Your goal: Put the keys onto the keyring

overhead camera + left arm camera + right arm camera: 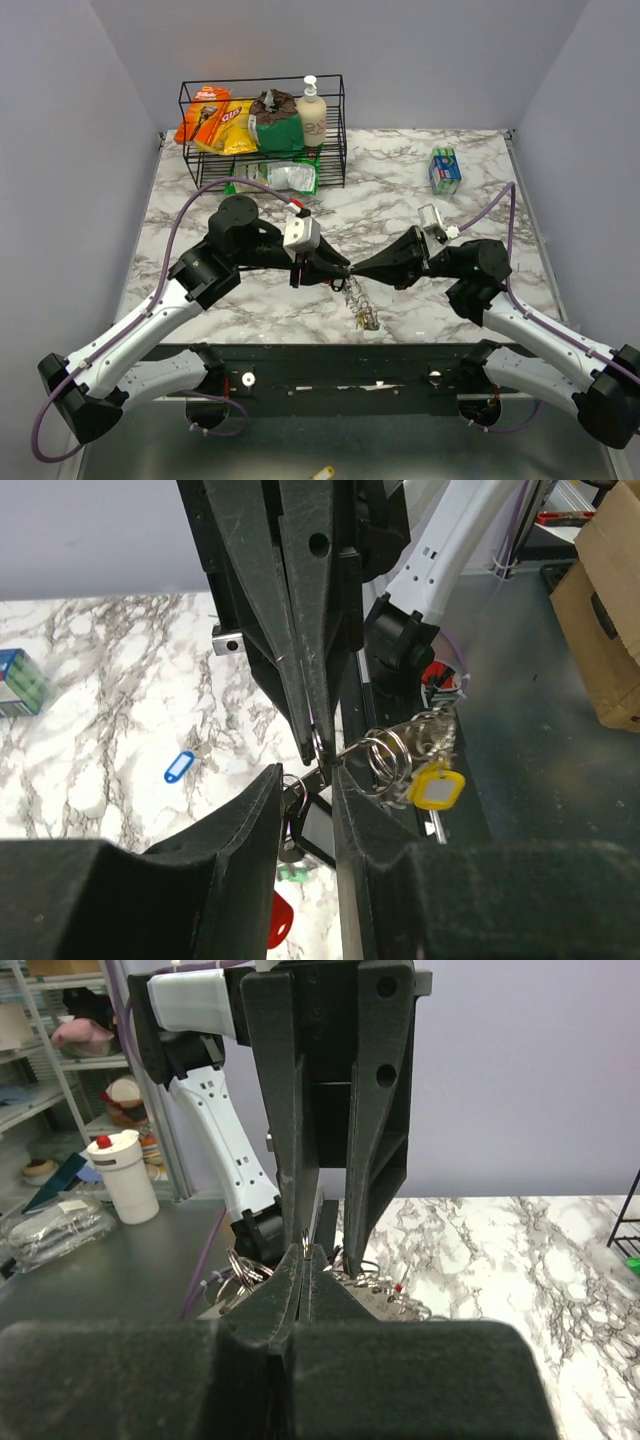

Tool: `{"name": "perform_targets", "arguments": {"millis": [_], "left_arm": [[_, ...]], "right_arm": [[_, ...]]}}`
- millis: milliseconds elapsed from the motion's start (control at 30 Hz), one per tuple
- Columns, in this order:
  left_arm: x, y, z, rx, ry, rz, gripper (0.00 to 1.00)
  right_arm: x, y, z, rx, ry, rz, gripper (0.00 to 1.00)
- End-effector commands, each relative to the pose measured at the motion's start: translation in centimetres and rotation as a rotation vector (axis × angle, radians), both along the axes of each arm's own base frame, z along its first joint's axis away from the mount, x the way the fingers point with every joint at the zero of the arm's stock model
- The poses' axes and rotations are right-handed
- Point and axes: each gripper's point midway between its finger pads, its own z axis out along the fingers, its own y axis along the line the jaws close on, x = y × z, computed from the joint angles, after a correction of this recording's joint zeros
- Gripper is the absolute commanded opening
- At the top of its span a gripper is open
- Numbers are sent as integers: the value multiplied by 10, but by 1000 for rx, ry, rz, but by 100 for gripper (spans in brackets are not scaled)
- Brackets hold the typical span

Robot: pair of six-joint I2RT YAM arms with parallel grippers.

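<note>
My two grippers meet tip to tip above the front middle of the marble table. My right gripper is shut on the thin silvery keyring, whose wire carries small rings and a yellow-tagged key. That bunch hangs below the tips. My left gripper is slightly open and closing at the keyring, where a black-tagged key hangs. A blue-tagged key lies loose on the table. A red tag and a green tag show below the left fingers.
A black wire rack with snack bags and a bottle stands at the back left. A blue-green box lies at the back right. The table's front edge and the arms' mounting rail run just below the hanging keys.
</note>
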Motion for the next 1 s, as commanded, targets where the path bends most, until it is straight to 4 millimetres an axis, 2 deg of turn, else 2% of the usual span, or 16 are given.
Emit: {"name": "perform_targets", "arguments": {"millis": [0, 100, 200, 267, 600, 667, 700, 767, 800, 867, 900, 967], "left_arm": [[7, -2, 2, 21, 19, 28, 34], [9, -3, 2, 21, 15, 38, 32], [11, -2, 1, 25, 15, 52, 17], [13, -2, 1, 25, 12, 68, 1], [25, 7, 8, 14, -43, 172, 0], [30, 9, 6, 21, -45, 200, 0], [31, 10, 6, 23, -52, 212, 0], [38, 13, 1, 44, -55, 253, 0], [40, 14, -1, 53, -55, 267, 0], [48, 18, -6, 77, -67, 311, 0], [50, 19, -8, 84, -71, 324, 0], [56, 23, -15, 107, -84, 358, 0]], "right_arm": [[1, -4, 16, 69, -39, -33, 1], [1, -3, 15, 70, -35, -27, 1], [1, -3, 15, 72, -33, -24, 1], [1, -2, 13, 69, -28, -22, 1], [6, 3, 6, 35, 12, -10, 1], [9, 5, 4, 30, 26, -17, 6], [10, 5, 2, 25, 32, -20, 15], [14, 5, 0, 25, 39, -44, 23], [16, 5, -2, 15, 51, -55, 33], [21, 3, -2, 21, 50, -97, 41], [25, 4, -7, 6, 76, -115, 50], [33, 1, -6, 17, 98, -171, 57]]}}
